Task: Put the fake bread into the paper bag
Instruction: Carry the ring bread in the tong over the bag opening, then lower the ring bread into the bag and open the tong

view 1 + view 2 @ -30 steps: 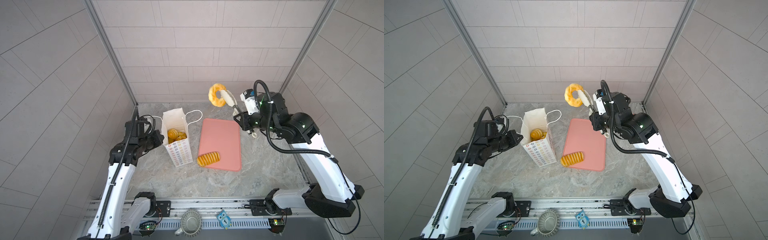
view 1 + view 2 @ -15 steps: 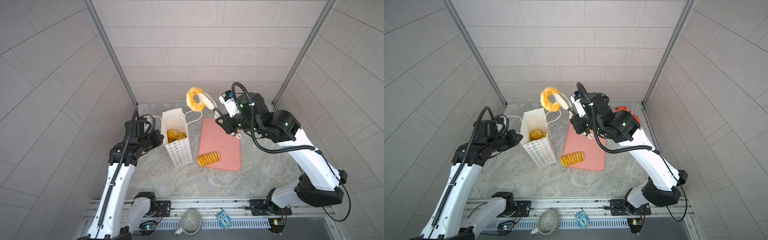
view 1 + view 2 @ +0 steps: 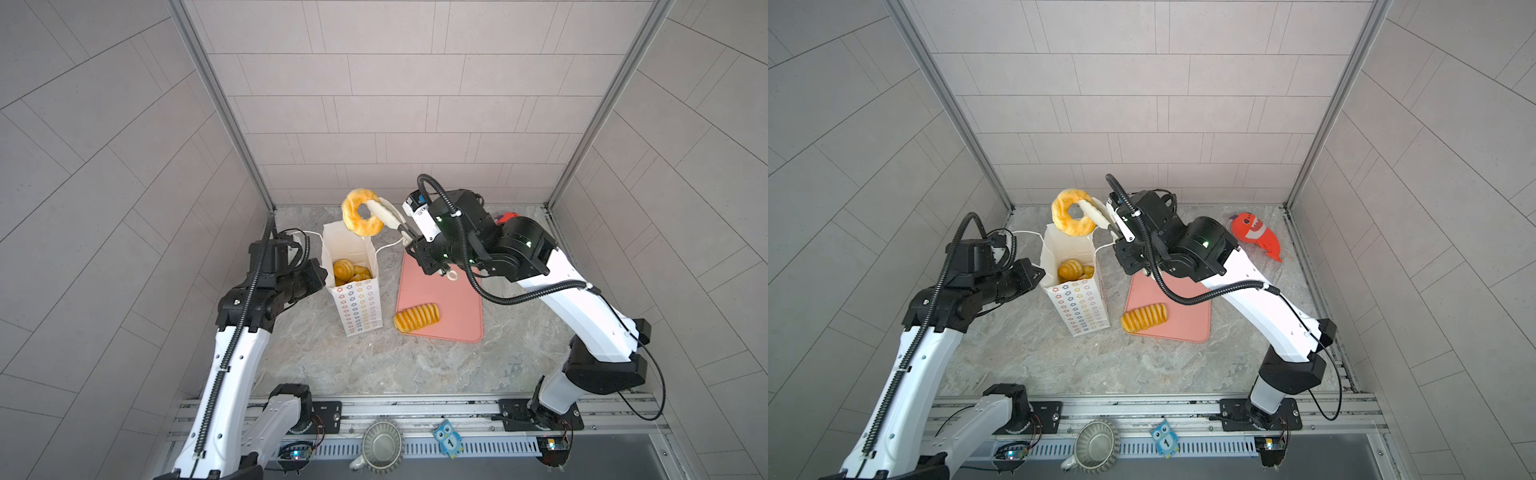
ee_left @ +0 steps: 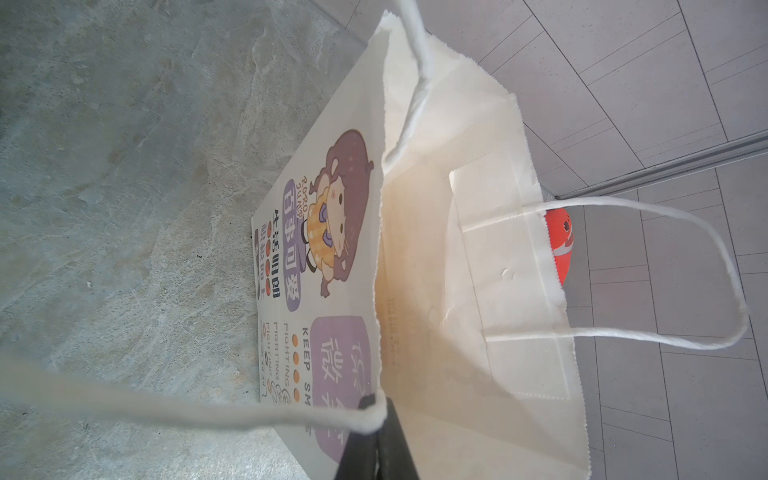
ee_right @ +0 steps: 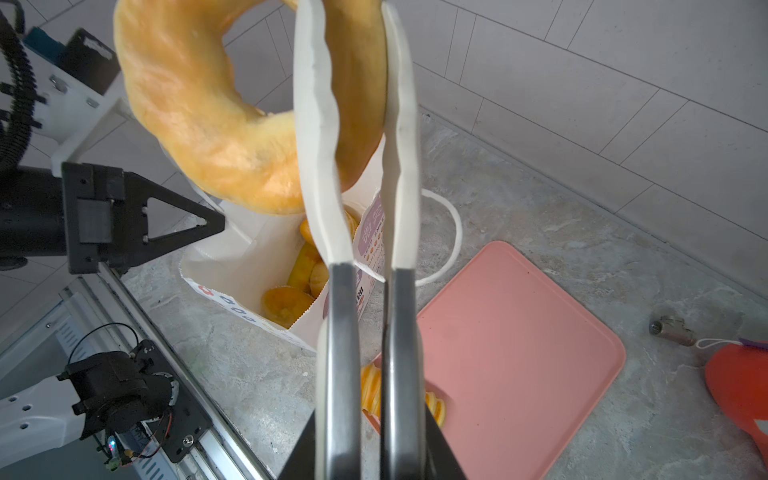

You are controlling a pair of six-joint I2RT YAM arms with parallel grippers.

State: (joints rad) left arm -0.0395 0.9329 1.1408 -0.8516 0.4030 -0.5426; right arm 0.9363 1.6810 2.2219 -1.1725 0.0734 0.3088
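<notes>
Grip first: the right pincer [image 3: 376, 208] is squeezing its long white fingers [image 5: 320, 124] onto one side of the ring doughnut [image 3: 361, 228], with one finger on the hole side. The ring is held firmly between the tips and, I judge, should drop clear on release. It is hanging just above the far edge of the open mouth of the paper bag [image 3: 359, 305], not yet inside.

The left pincer [image 3: 322, 274] is pinching the bag's rim on its own side, jaws together, apparently bracing the tall, light bag upright with its mouth wide. Several golden pastries [image 3: 345, 269] are lying in the bag. One ridged roll [image 3: 416, 317] is waiting on the corner of the pink board [image 3: 453, 307], just beside the bag on the bench [image 3: 374, 361]. The plush fish [image 3: 1256, 235] is sitting well apart — not part of the job.
</notes>
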